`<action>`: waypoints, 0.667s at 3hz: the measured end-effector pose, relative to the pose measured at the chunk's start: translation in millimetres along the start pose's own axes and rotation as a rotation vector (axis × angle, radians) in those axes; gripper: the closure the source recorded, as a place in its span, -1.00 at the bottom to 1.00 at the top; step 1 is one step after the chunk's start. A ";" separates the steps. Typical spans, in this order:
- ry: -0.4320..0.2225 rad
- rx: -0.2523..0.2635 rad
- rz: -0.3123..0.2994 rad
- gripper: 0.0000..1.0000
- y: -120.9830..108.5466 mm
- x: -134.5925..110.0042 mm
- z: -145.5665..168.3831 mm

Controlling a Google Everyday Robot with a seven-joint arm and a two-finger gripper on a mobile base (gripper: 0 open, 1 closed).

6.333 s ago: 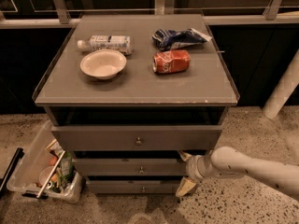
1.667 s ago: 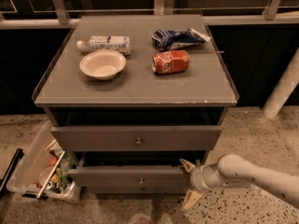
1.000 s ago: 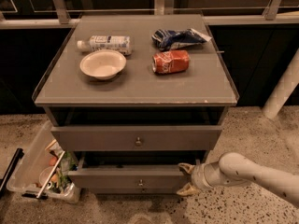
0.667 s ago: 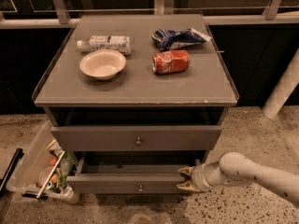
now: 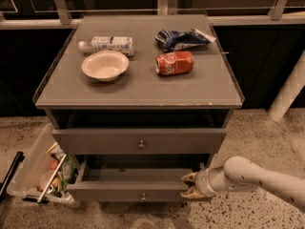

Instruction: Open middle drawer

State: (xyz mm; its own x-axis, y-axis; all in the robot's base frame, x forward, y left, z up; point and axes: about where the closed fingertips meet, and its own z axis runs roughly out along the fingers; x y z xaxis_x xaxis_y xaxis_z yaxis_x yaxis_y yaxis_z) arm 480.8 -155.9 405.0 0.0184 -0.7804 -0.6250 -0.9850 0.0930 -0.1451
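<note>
The middle drawer (image 5: 119, 192) of the grey cabinet stands pulled out toward me, its small knob (image 5: 143, 196) at the centre and its plain grey tray (image 5: 138, 174) showing, with nothing visible in it. My gripper (image 5: 189, 185) is at the right end of the drawer's front panel, one finger above and one below the panel's edge, closed on it. My white arm (image 5: 257, 178) reaches in from the lower right. The taller drawer (image 5: 140, 141) above it is closed. The lowest drawer is hidden under the open one.
On the cabinet top lie a plastic bottle (image 5: 107, 44), a white bowl (image 5: 105, 66), a red can (image 5: 175, 62) on its side and a blue chip bag (image 5: 183, 38). A clear bin (image 5: 33, 173) of items stands on the floor at the left. A white post (image 5: 288, 89) stands at the right.
The middle drawer has slid out toward me from closed, and my gripper has moved with its right end, down and forward.
</note>
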 end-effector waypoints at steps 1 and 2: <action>0.000 0.000 0.000 0.62 0.0 0.0 0.0; 0.000 0.000 0.000 0.15 0.1 0.0 0.0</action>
State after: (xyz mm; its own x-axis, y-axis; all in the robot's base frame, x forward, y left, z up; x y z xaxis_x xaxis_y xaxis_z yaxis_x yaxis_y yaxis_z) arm 480.7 -155.9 405.0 0.0186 -0.7803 -0.6251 -0.9851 0.0928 -0.1450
